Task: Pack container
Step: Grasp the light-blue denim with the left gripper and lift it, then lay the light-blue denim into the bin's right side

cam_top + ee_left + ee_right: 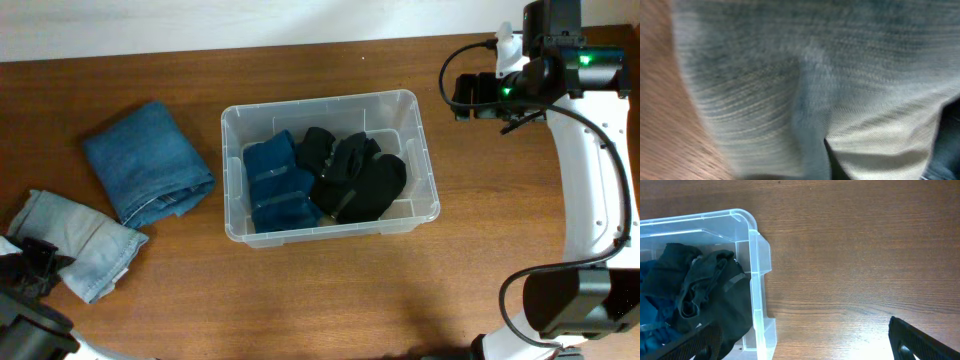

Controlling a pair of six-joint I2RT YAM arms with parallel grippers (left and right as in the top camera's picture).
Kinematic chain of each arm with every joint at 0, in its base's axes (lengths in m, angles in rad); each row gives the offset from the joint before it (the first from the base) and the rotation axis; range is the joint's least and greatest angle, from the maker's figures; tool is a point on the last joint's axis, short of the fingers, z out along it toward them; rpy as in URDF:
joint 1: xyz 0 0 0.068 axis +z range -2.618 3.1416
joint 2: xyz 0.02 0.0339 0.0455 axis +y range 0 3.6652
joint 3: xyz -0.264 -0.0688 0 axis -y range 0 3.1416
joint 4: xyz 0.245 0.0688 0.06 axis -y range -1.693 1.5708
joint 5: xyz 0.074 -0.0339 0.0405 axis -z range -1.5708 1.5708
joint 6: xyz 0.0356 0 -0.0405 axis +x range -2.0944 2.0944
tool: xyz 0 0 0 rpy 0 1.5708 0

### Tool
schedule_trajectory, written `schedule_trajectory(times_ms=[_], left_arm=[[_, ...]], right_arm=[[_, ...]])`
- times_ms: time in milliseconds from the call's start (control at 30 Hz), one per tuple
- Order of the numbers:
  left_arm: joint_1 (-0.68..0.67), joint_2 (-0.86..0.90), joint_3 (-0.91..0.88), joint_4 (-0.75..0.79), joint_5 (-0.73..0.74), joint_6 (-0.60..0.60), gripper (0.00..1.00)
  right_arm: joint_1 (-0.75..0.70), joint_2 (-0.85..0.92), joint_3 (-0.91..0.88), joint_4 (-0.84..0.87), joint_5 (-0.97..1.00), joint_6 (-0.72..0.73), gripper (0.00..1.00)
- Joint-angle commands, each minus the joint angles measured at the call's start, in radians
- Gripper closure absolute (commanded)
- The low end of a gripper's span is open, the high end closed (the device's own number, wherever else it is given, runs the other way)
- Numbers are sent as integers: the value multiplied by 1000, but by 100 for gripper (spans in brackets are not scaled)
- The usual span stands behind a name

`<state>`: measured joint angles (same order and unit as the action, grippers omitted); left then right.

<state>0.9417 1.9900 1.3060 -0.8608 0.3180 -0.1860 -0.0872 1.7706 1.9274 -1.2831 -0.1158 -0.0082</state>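
The container (425,155), a clear plastic tub, stands mid-table. It holds a folded dark blue garment (275,185) on its left and black garments (355,175) on its right. My right gripper (465,92) is open and empty, held above the bare table just beyond the tub's right far corner. The right wrist view shows its fingers wide apart (805,347) beside the tub wall (754,280). My left gripper (35,265) is at the front left, against a light denim garment (85,245). That fabric (805,85) fills the blurred left wrist view and a dark fingertip shows at its bottom edge.
Folded blue jeans (150,165) lie left of the tub. The right arm's white links (600,170) run down the right side. Bare wood table (855,265) lies right of the tub.
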Motion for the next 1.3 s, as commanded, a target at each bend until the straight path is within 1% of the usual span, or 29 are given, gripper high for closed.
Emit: schedule_trajectory(times_ms=[0, 33, 133, 233, 300, 367, 433, 533, 567, 700, 800, 867, 933, 967, 1033, 1267], left_arm=[[-29, 3, -26, -54, 212, 33, 100], [-29, -24, -26, -64, 239, 41, 100], [-30, -193, -22, -91, 357, 46, 100], [-55, -405, 15, -121, 481, 46, 100], [-103, -517, 45, -122, 490, 43, 100], [-184, -615, 71, -114, 490, 11, 100], [-292, -682, 79, -60, 489, -27, 100], [-522, -733, 79, 47, 480, -134, 100], [-631, -734, 79, 100, 454, -172, 100], [-944, -703, 79, 234, 299, -246, 100], [-1207, -620, 79, 348, 147, -304, 100], [-1332, -544, 79, 415, 126, -340, 100], [-1405, -478, 79, 461, 126, -357, 100], [-1460, -410, 79, 493, 126, -364, 100], [-1500, -335, 79, 516, 126, -380, 100], [-1538, -126, 79, 514, 145, -427, 100]], right_arm=[[2, -2, -5, -1, -9, -2, 1], [2, -2, -5, -1, -8, -2, 2], [2, -2, -5, -3, -8, -2, 1], [-6, -10, 0, -3, 0, -2, 2], [-28, -23, 13, -4, 4, 10, 2], [-63, -42, 28, -8, 3, 17, 2], [-106, -67, 32, -13, 3, 19, 2], [-169, -92, 32, -31, 3, 36, 2], [-193, -97, 32, -40, 3, 36, 2], [-250, -98, 31, -58, 3, 43, 2], [-268, -98, 31, -64, 3, 43, 2], [-267, -98, 31, -64, 3, 43, 1], [-267, -98, 31, -64, 3, 43, 1], [-267, -98, 31, -64, 3, 43, 2], [-267, -98, 31, -64, 3, 43, 2], [-267, -98, 31, -64, 3, 43, 2]])
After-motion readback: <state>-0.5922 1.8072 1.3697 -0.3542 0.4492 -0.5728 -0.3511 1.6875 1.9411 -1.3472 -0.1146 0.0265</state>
